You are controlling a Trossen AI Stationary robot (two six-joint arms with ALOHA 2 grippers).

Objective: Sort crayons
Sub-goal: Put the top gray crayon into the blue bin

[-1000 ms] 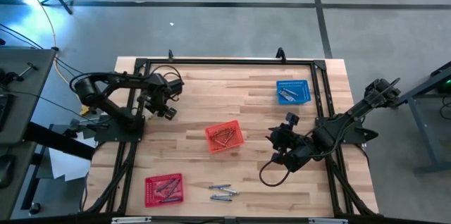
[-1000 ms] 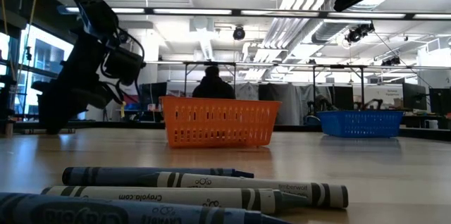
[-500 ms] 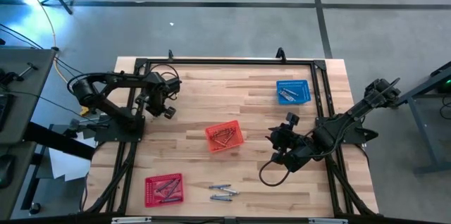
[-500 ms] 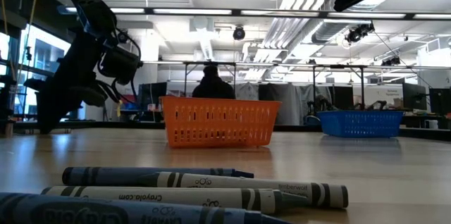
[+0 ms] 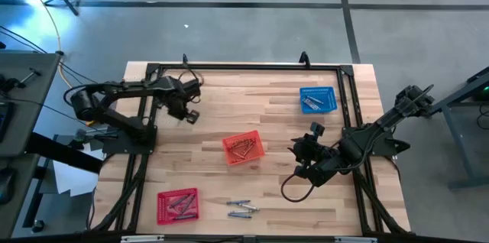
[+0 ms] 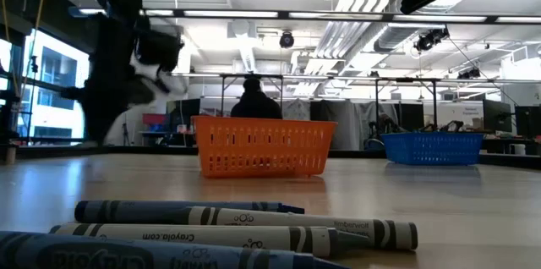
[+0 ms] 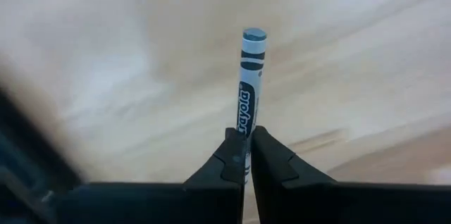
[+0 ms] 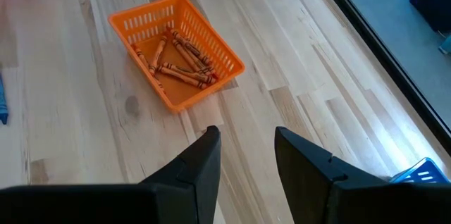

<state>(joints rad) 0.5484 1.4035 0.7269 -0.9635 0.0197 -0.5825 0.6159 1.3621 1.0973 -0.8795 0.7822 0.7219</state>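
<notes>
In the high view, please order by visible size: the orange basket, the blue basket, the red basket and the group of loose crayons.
1. Red basket, orange basket and blue basket: they look about alike, so I do not rank them.
2. Loose crayons: the smallest group.

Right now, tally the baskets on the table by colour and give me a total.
Blue basket: 1
Orange basket: 1
Red basket: 1
Total: 3
</notes>
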